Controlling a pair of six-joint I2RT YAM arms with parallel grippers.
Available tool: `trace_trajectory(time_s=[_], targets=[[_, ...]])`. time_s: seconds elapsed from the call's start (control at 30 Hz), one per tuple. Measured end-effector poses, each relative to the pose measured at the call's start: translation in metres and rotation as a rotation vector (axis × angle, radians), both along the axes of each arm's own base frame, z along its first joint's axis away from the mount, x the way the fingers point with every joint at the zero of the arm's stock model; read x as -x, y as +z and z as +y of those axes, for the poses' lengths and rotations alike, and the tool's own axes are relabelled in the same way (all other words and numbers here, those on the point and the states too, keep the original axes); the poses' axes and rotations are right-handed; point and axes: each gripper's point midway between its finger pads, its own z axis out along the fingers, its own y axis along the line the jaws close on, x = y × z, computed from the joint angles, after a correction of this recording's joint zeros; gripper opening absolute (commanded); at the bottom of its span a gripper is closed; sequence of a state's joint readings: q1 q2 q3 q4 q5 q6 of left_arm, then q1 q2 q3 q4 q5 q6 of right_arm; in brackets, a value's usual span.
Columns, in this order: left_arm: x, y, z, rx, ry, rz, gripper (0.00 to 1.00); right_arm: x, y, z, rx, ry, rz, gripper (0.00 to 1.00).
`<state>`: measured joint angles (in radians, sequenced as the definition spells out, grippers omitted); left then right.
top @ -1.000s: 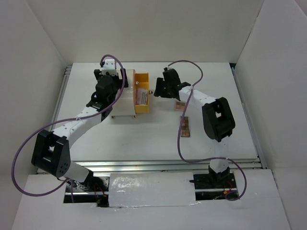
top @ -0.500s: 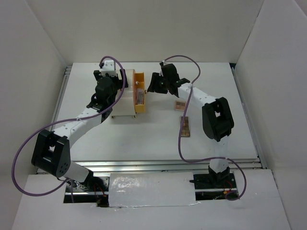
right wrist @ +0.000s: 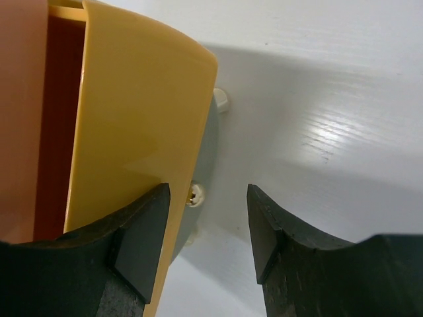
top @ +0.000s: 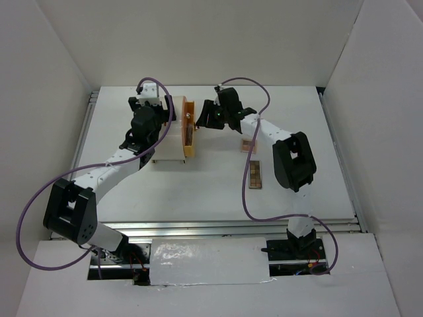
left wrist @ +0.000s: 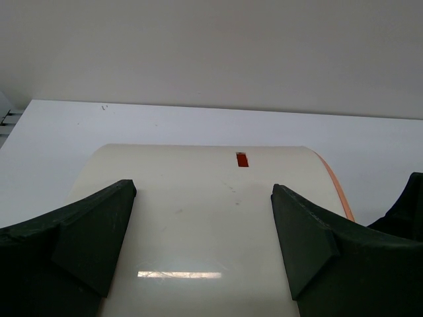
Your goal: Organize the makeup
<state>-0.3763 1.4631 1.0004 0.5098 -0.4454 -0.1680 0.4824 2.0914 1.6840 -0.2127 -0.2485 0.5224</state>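
Note:
A cream cylindrical box (top: 169,137) lies on the table, its orange drawer (top: 190,129) sticking out a little on the right, with makeup partly showing inside. My left gripper (top: 154,111) is open over the box top (left wrist: 198,198), jaws spread and holding nothing. My right gripper (top: 204,119) is open at the drawer front (right wrist: 132,119), one finger against the orange face, the small knob (right wrist: 195,195) between the jaws. A pink-beige compact (top: 248,146) and a brown palette (top: 255,174) lie on the table under the right arm.
White walls close in the table (top: 310,132) at the back and both sides. A metal rail (top: 231,228) runs along the near edge. Purple cables loop over both arms.
My right gripper has moved left against the drawer front. The orange drawer has slid most of the way into the cream box. The left arm has not moved.

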Motion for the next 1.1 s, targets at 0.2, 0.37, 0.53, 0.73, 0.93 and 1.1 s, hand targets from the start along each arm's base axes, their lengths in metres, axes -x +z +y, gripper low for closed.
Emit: trace_trajectory(time_s=[0.2, 0.37, 0.53, 0.73, 0.93, 1.1], targets=[[0.0, 0.0, 0.001, 0.001, 0.003, -0.002, 0.98, 0.005, 0.009, 0.019, -0.095, 0.038, 0.008, 0.59], [0.0, 0.0, 0.001, 0.002, 0.004, -0.004, 0.98, 0.008, 0.01, 0.031, -0.155, 0.058, 0.03, 0.59], [0.0, 0.0, 0.002, 0.004, 0.011, -0.005, 0.98, 0.005, -0.004, 0.036, -0.182, 0.067, 0.067, 0.59], [0.0, 0.0, 0.003, 0.021, 0.018, -0.008, 0.98, 0.011, -0.021, 0.029, -0.241, 0.045, 0.111, 0.59], [0.0, 0.001, 0.004, 0.026, 0.026, -0.008, 0.98, 0.03, -0.055, 0.015, -0.312, 0.018, 0.217, 0.59], [0.0, 0.0, 0.005, 0.025, 0.028, -0.008, 0.98, 0.03, -0.043, 0.022, -0.412, 0.053, 0.188, 0.59]])
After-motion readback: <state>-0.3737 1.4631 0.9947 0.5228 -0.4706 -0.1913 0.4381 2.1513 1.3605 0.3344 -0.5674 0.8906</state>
